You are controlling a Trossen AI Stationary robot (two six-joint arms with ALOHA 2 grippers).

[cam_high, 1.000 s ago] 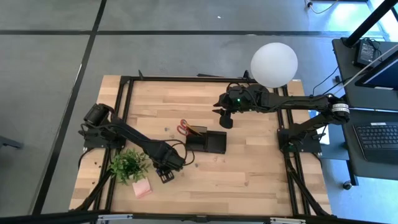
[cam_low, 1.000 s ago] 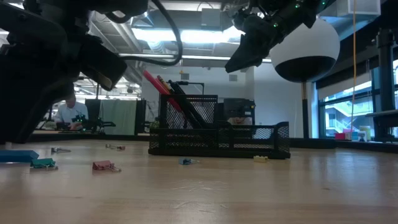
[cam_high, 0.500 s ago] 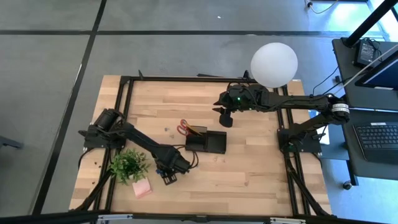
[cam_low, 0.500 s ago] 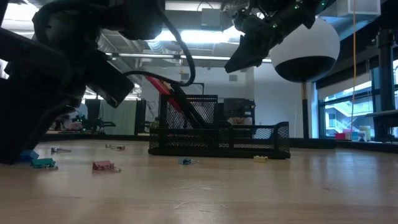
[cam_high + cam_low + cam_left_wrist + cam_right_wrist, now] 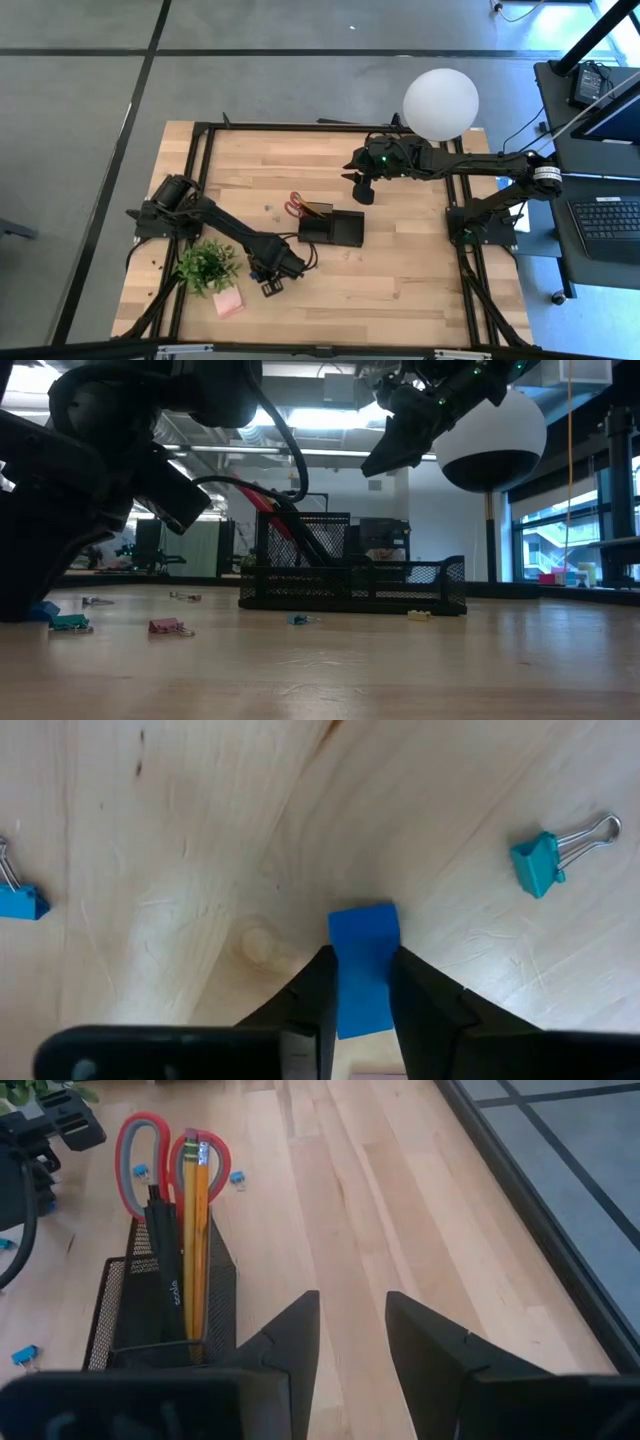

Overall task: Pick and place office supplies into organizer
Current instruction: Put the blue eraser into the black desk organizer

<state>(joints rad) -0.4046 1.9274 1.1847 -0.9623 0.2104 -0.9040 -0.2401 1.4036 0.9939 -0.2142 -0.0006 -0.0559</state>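
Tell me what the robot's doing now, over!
Left gripper down on table, fingers around blue eraser. Right gripper open, empty, above organizer. Nothing blocking.

Stood upright in the tall cup of the black mesh organizer [image 5: 120,1320]: red-handled scissors [image 5: 150,1150], two yellow pencils [image 5: 195,1230], dark pens [image 5: 160,1250]. Lay flat on the wood well apart from that organizer: a blue eraser [image 5: 362,965], pinched between dark fingers [image 5: 315,995].

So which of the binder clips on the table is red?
The clip lying nearest the low camera, just right of the teal clip. The other clips in view are blue, teal, yellow or pinkish.
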